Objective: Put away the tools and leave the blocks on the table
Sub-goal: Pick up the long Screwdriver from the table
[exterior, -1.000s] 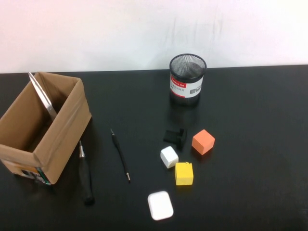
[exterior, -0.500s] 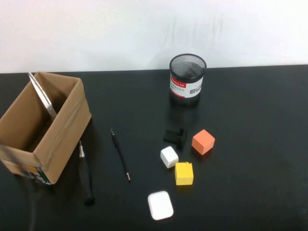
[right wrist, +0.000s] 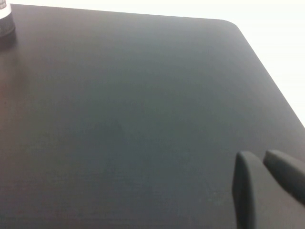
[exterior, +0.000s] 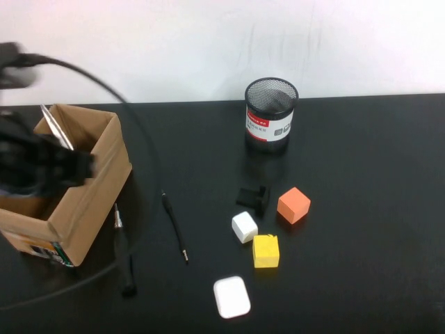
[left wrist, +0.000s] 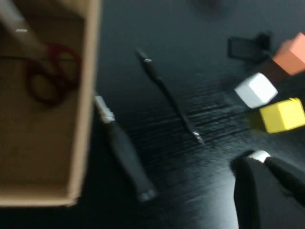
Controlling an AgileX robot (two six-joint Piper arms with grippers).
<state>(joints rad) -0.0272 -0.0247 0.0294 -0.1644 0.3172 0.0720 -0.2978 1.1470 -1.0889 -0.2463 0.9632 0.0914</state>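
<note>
- White case [exterior: 231, 297]: lies flat on the black table [exterior: 361, 174], nearest the robot's side.
- Screwdriver [exterior: 124, 252]: black handle, metal tip pointing away; lies on the table just beside the cardboard box [exterior: 87, 202]. The left wrist view shows it along the box wall.
- Yellow block [exterior: 265, 251]: sits on the table just behind the case.
- Pen-like rod [exterior: 174, 227]: thin, black, metal tip toward the robot; lies between the screwdriver and the blocks, touching neither.
- White block [exterior: 244, 227]: smaller, just beside the yellow block on its far left.
- Orange block [exterior: 293, 204]: to the right of the white block, a little farther back.
- Black clip [exterior: 252, 196]: near the orange and white blocks, on their far side.
- Left claw [left wrist: 267, 160]: fingers together, holding nothing; the blurred arm hangs over the box at the table's left.
- Scissors [left wrist: 45, 71]: red handles down inside the box, blades leaning up against its far corner.
- Right claw [right wrist: 259, 160]: fingers together, empty, above bare table well short of its rounded corner; not seen in the high view.
- Mesh cup [exterior: 271, 115]: upright, black, at the table's far edge.
</note>
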